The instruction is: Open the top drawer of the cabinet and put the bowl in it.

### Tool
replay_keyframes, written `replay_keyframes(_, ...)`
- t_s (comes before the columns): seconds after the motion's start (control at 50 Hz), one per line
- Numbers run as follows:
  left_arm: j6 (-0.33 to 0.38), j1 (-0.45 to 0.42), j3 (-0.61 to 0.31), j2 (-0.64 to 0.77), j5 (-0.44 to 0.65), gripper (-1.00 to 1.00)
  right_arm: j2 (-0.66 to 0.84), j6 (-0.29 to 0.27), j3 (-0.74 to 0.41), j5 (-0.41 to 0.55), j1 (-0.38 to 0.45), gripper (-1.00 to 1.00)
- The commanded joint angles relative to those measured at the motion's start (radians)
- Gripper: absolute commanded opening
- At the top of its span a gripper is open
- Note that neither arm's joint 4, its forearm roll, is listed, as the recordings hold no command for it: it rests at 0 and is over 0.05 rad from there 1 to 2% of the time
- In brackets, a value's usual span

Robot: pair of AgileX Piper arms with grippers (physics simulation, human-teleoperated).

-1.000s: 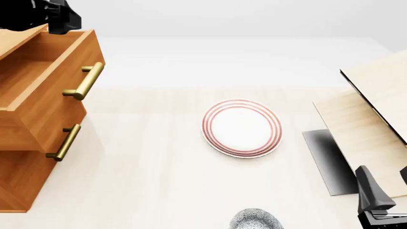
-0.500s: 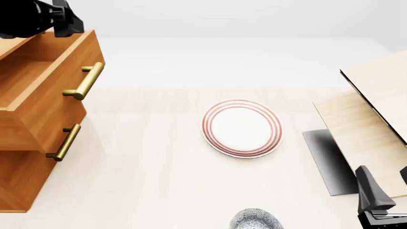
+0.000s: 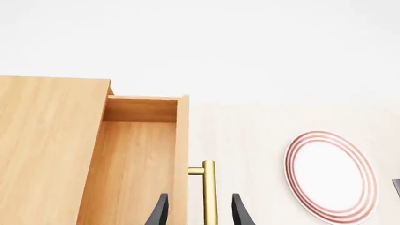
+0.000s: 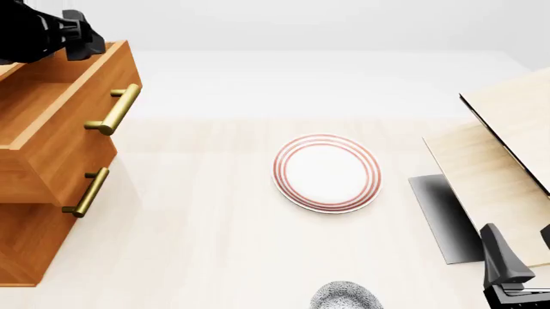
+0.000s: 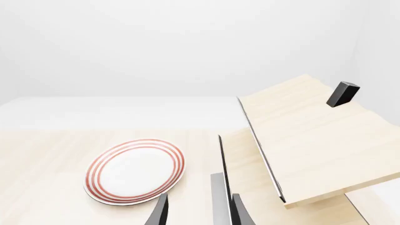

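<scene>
At the near edge we note the bowl point(image 4: 346, 296), partly cut off. Right gripper point(image 5: 196, 211) at the near right corner: fingers parted, holding nothing. Mid-desk, the plate point(image 4: 328, 172). Far left, the cabinet point(image 4: 26, 244), top drawer point(image 4: 51, 122) pulled out; left gripper point(image 3: 198, 213) above it, fingers apart, over the drawer's far corner, clear of the handle point(image 3: 209, 192).

Obstacles: cabinet point(image 4: 35, 212) at the bench's left edge, its top drawer point(image 4: 60, 122) pulled out with bare inside open from above; left end effector point(image 4: 73, 35) over its far corner. Pale boards point(image 4: 503, 167) crowd the right edge. Plate point(image 4: 328, 172) mid-bench. Bowl point(image 4: 346, 297) at near edge. Bare bench point(image 4: 198, 219) between cabinet and plate.
</scene>
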Motion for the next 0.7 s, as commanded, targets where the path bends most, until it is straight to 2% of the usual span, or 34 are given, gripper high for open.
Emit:
replay_keyframes(0.02, -0.002, 0.007, 0.032, -0.001, -0.023, 1.00, -0.001, 0.000, 0.000, 0.000, 0.000, 1.00)
replay_keyframes(0.7, -0.006, 0.017, 0.086, 0.029, -0.081, 1.00, -0.001, 0.000, 0.000, 0.000, 0.000, 1.00)
